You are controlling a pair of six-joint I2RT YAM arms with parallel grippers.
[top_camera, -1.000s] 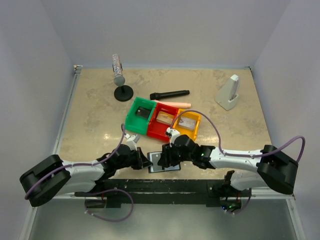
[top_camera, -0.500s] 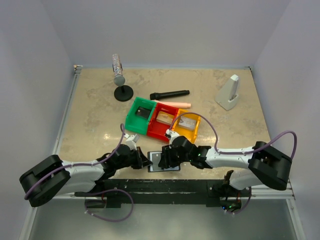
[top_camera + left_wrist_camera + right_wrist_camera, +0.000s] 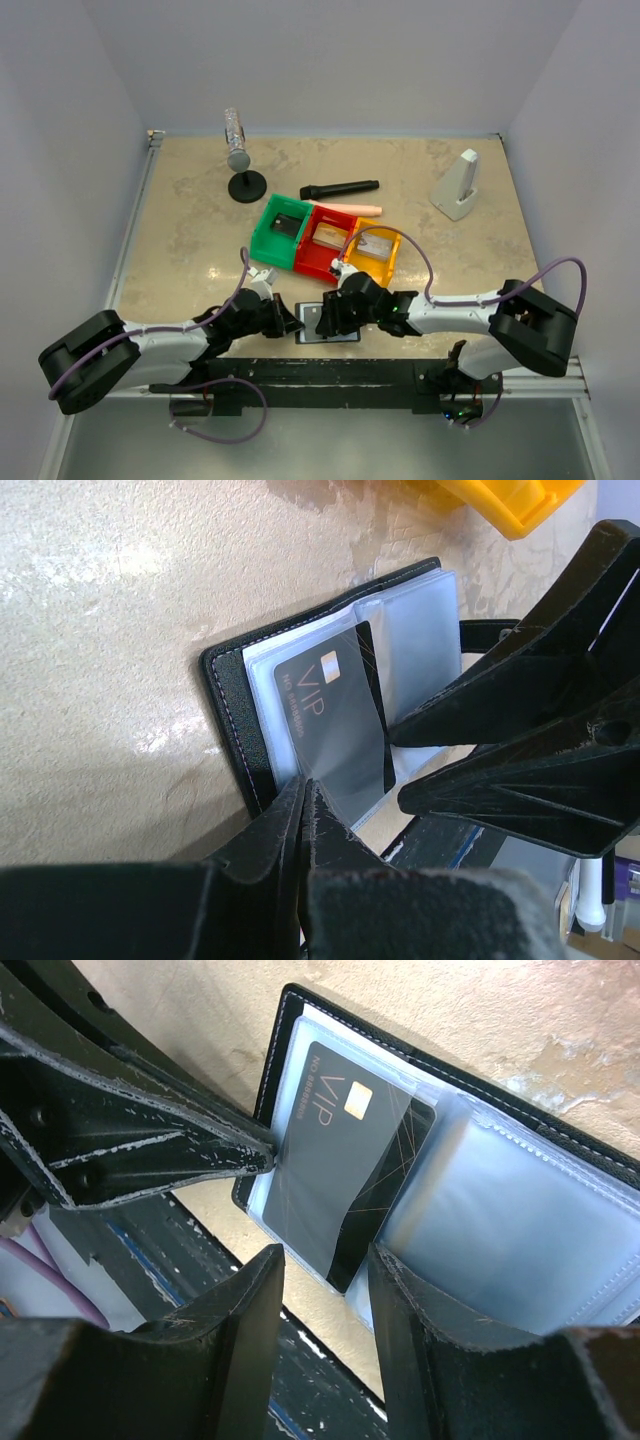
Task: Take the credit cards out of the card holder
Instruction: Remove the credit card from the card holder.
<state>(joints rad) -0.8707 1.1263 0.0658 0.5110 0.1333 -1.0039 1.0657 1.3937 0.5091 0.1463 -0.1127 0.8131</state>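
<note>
The card holder [image 3: 335, 338] lies open at the table's near edge, black outside with clear bluish sleeves. A black VIP credit card [image 3: 325, 705] sits in the front sleeve, also seen in the right wrist view [image 3: 345, 1150]. My left gripper [image 3: 292, 322] is shut, its tips [image 3: 303, 785] pinching the near-left edge of that clear sleeve. My right gripper [image 3: 330, 313] is open just above the holder. Its fingers [image 3: 250, 1300] straddle the card's lower end, and neither touches it. The holder [image 3: 540, 1230] has more empty-looking sleeves on its right half.
Green [image 3: 280, 232], red [image 3: 322, 243] and yellow [image 3: 372, 250] bins stand in a row just behind the holder. Farther back are a black stick [image 3: 340, 189], a pink stick [image 3: 352, 208], a stand [image 3: 240, 160] and a white wedge [image 3: 458, 187]. A black rail [image 3: 330, 375] runs along the near edge.
The right arm's elbow has swung a little to the left; its gripper stays over the holder. The left gripper has not moved and stays shut.
</note>
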